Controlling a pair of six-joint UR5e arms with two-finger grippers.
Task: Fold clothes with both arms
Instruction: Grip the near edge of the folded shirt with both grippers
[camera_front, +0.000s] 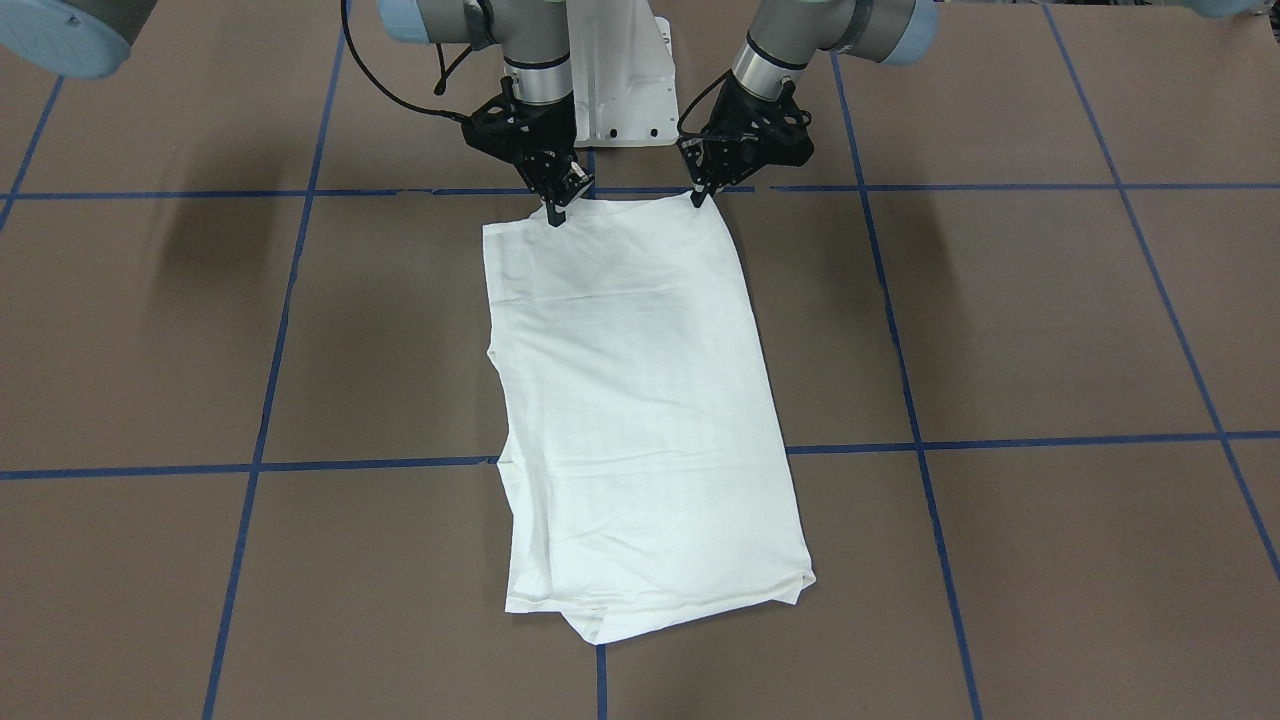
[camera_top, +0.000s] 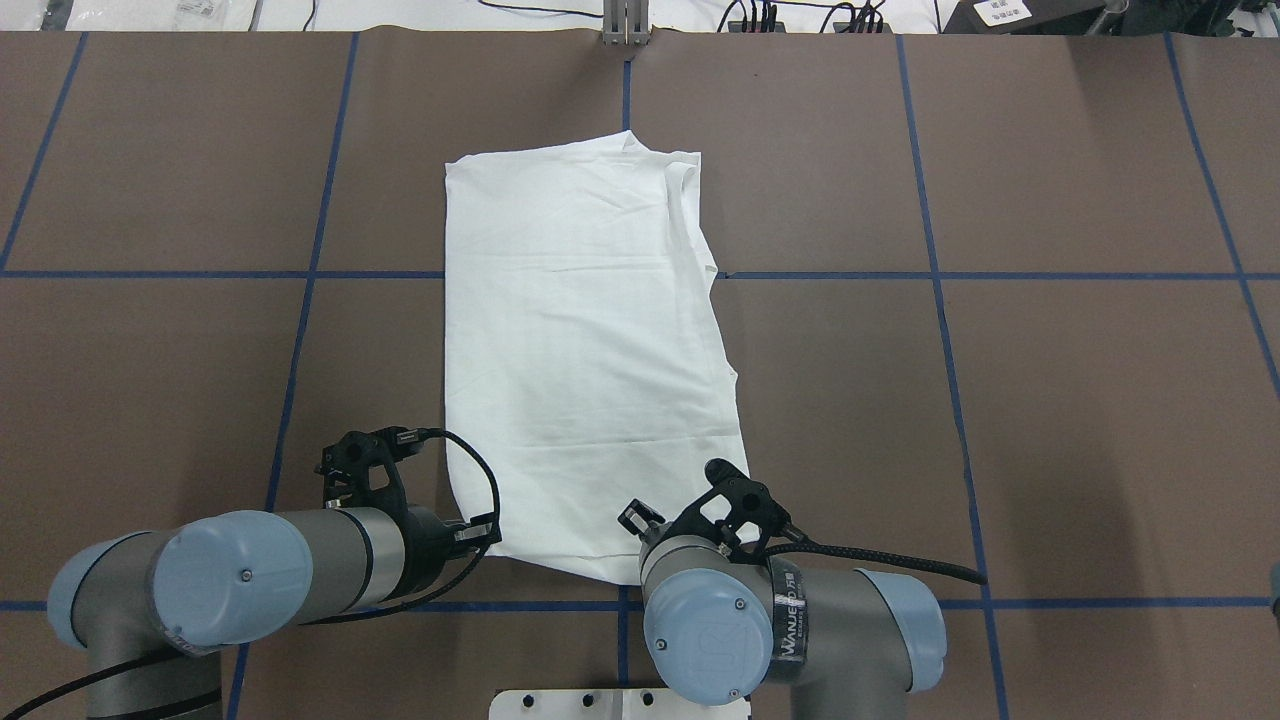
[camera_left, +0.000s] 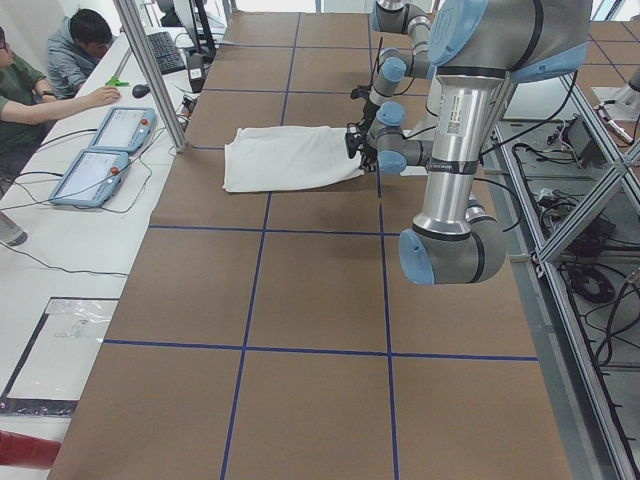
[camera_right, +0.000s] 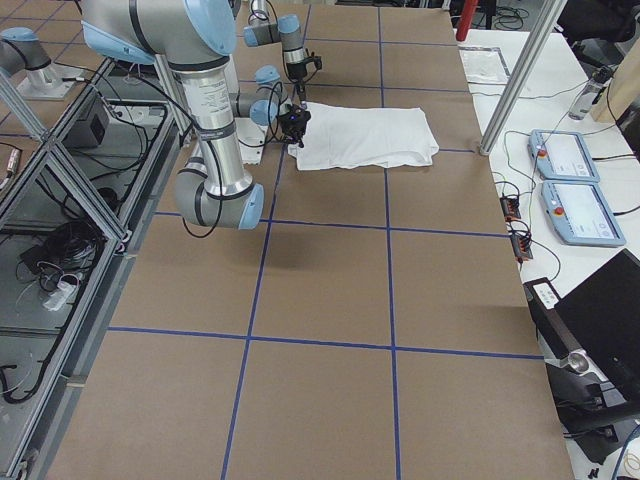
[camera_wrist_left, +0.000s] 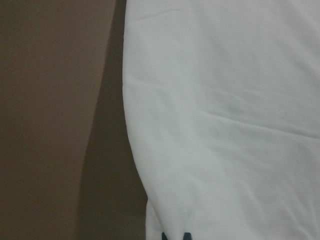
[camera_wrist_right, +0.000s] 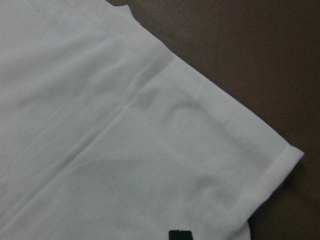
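T-shirt (camera_front: 640, 400), white: one. We find it folded to a long rectangle, flat at mid-worktop, one short end at the robot's side and the other running to the far side, where layers bunch at a corner.

Arms: two, the left arm (camera_top: 230, 580) and the right arm (camera_top: 800, 620), both reaching to the near short end.

Left fingers (camera_front: 698, 196): one pair, drawn together and pinched on the hem at the left corner.

Right fingers (camera_front: 556, 213): one pair, likewise together and at the hem towards the right corner.

From overhead, each wrist hides its own fingers, and the right wrist covers that corner of the cloth.

Worktop (camera_front: 1000, 320): one, brown, gridded with blue tape lines (camera_front: 1000, 440).

Pedestal base (camera_front: 625, 90): one, white, between the arms.

Handheld control tablets: two (camera_left: 120, 128) (camera_left: 85, 177), on a white side table beyond the far edge.

People: two (camera_left: 75, 50) (camera_left: 20, 100), seated at that side table.

Lettering: a band on the right arm begins "WANJE"; we cannot read the rest.
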